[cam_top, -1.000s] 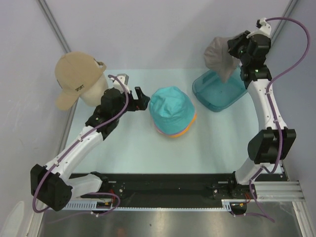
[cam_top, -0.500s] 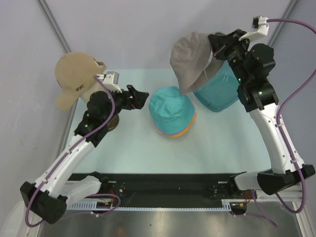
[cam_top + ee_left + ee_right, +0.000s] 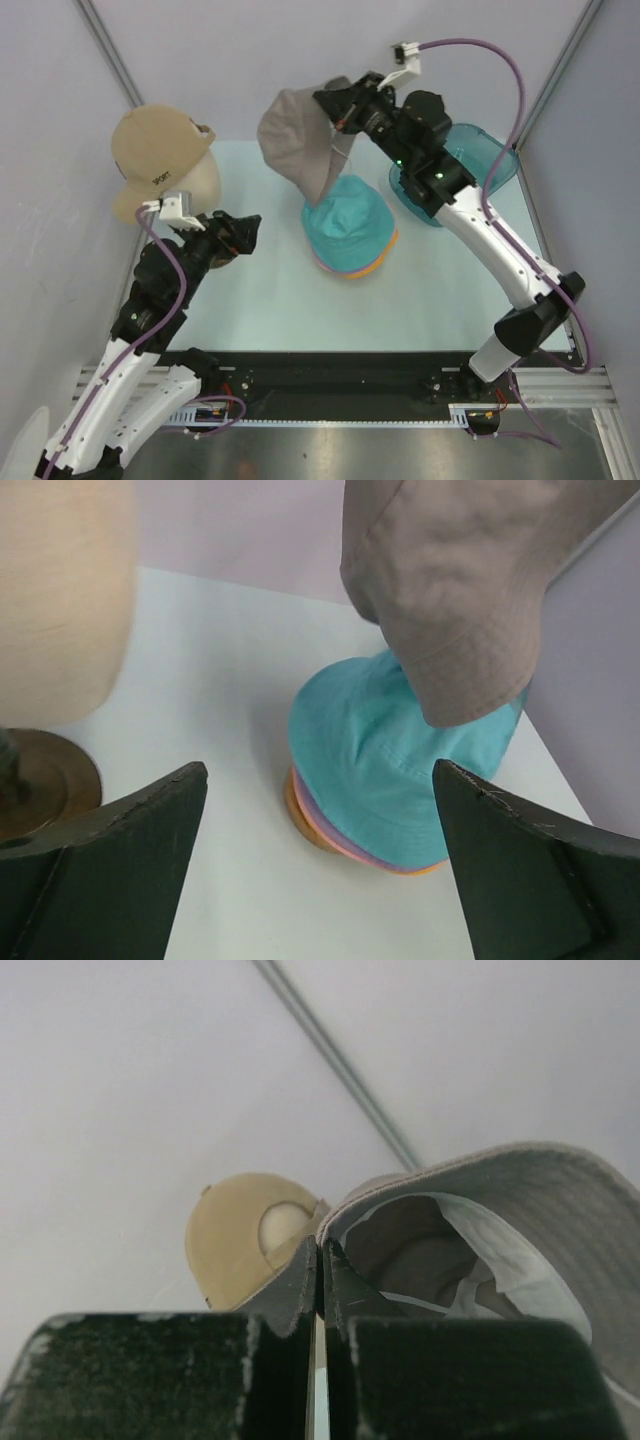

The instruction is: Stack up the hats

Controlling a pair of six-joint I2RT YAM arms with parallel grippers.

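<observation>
Tub (image 3: pixel 490 150) far right, teal plastic, part-hidden by arm. Right gripper (image 3: pixel 320 1265) pinches grey-taupe bucket hat (image 3: pixel 295 140) above teal hat (image 3: pixel 348 222); left gripper (image 3: pixel 248 230) gapes.

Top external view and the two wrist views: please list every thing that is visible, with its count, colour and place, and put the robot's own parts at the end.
grey-taupe bucket hat: one, grey-taupe, hanging in the air above the stack's rear left
teal bucket hat: one, teal, top of the stack at table centre
hats beneath it: three brim edges showing, lilac, pink, yellow-orange
baseball cap: one, tan, on the mannequin head
mannequin head: one, cream, rear left
plastic tub: one, clear teal, rear right
table: one, pale mint
left gripper: open, empty, near the mannequin head
right gripper: shut on the grey-taupe bucket hat's brim
</observation>
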